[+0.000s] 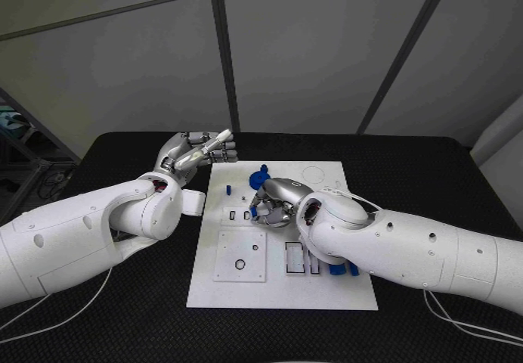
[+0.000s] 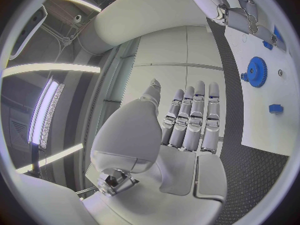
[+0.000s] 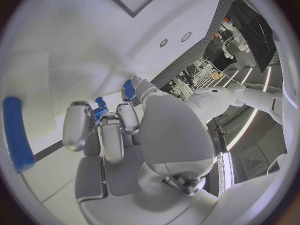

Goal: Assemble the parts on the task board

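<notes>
The white task board lies in the middle of the black table. On its far part stands a blue gear, with a small blue peg to its left. My right hand is low over the board just in front of the gear, its fingers curled in. A small blue part shows pinched between its thumb and fingertips. My left hand is raised beyond the board's far-left corner, fingers straight and holding nothing.
A long blue part and other blue pieces lie on the board beside my right forearm. A raised white square plate and rectangular slots take up the board's near half. Black table surrounds the board.
</notes>
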